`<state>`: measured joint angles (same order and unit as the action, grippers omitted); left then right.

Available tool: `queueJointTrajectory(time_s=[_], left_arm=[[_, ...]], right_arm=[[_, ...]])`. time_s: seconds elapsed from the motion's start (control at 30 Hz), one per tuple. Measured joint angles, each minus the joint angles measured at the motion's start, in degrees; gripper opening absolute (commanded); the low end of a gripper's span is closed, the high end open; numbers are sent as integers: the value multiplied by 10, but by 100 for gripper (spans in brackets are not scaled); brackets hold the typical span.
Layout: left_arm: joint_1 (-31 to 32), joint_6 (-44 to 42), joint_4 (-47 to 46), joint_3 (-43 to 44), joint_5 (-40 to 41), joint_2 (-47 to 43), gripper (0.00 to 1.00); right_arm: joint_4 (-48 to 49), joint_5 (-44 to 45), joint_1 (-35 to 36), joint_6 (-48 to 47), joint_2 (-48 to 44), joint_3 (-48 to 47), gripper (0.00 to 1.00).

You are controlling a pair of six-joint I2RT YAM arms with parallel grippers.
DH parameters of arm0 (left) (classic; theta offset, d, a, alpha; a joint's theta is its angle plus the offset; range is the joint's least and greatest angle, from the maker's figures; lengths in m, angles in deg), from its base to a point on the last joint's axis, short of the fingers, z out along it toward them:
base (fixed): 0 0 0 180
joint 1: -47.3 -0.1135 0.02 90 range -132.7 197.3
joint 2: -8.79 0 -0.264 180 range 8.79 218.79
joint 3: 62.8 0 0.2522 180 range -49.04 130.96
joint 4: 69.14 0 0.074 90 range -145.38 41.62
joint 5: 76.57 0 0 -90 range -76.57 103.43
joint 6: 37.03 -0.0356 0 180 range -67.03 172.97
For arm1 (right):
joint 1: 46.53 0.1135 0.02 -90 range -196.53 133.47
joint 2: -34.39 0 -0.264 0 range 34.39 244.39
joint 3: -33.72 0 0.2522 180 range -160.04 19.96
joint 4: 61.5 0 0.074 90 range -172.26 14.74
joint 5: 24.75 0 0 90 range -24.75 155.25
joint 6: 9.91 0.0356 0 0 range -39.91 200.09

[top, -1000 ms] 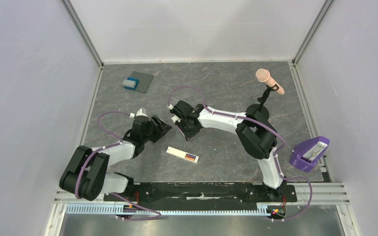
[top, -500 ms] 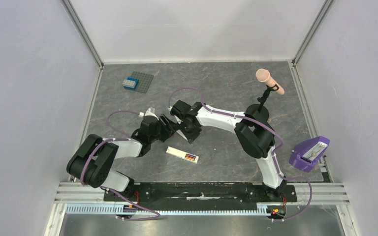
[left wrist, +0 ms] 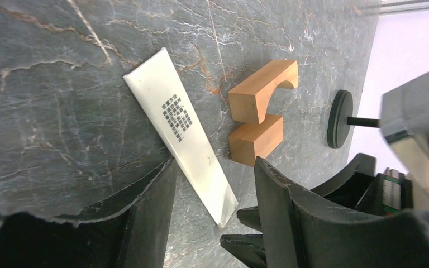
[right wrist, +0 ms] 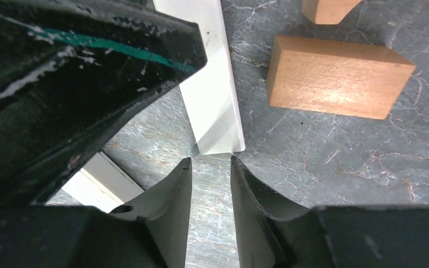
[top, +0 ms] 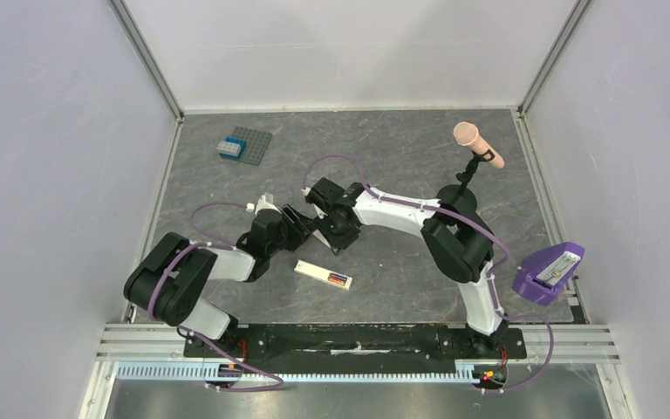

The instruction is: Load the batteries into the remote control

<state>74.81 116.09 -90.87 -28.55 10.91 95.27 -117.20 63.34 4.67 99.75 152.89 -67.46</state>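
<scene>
White plate (left wrist: 181, 139), unreadable black print

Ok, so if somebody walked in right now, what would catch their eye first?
Probably the two arms meeting nose to nose mid-table: the left gripper open over a white printed strip, the right gripper just off its end. Next, two wooden blocks right beside that strip, and a pink microphone on a stand at the far right.
</scene>
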Motion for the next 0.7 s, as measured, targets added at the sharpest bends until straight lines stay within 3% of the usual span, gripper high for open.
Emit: queueJointTrajectory(time_s=[0.13,0.4,0.7], left_arm=[[0,9,-1,-17,24,-17,56],[0,10,107,-29,103,-99,54],[0,10,150,-24,135,-117,54]], right_arm=[[19,5,-1,0,-13,6,44],[17,22,0,-18,-11,-7,55],[-8,44,4,-38,40,-55,50]])
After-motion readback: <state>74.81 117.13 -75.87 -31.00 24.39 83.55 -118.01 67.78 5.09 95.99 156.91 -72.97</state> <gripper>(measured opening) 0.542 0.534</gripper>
